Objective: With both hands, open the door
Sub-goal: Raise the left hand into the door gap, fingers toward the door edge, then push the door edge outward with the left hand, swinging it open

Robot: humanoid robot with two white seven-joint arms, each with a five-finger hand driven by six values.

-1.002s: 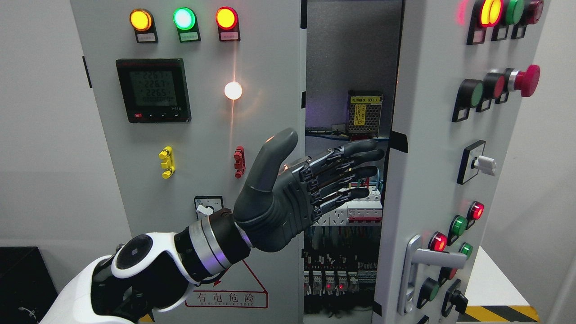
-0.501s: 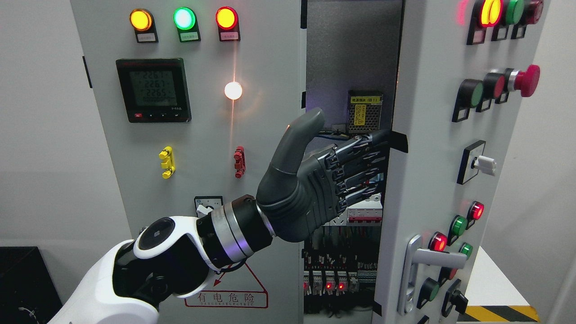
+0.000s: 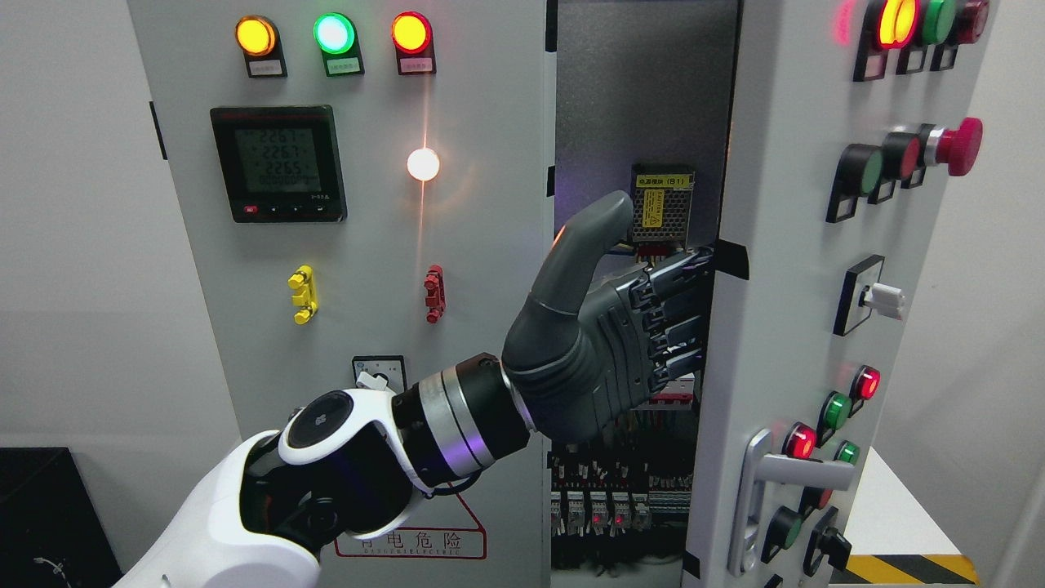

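Where the cabinet's right door [image 3: 784, 310] stands ajar, we see in the head view our left hand [image 3: 608, 343] reaching across into the gap, its arm coming in from the lower left. The fingers [image 3: 678, 302] lie straight and close together, their tips hidden behind the door's inner edge, while the thumb [image 3: 584, 253] sticks up clear of it; the hand grips nothing that we can see, and whether the tips press the door's back face we cannot tell. The door carries a silver lever handle [image 3: 771, 482] low down, untouched, and a red mushroom button [image 3: 959, 143] higher up. The left door [image 3: 359, 269] stays flat and closed, with its meter [image 3: 277, 163] and three lit lamps [image 3: 333, 34]. Through the gap we see breakers and wiring [image 3: 620, 490].
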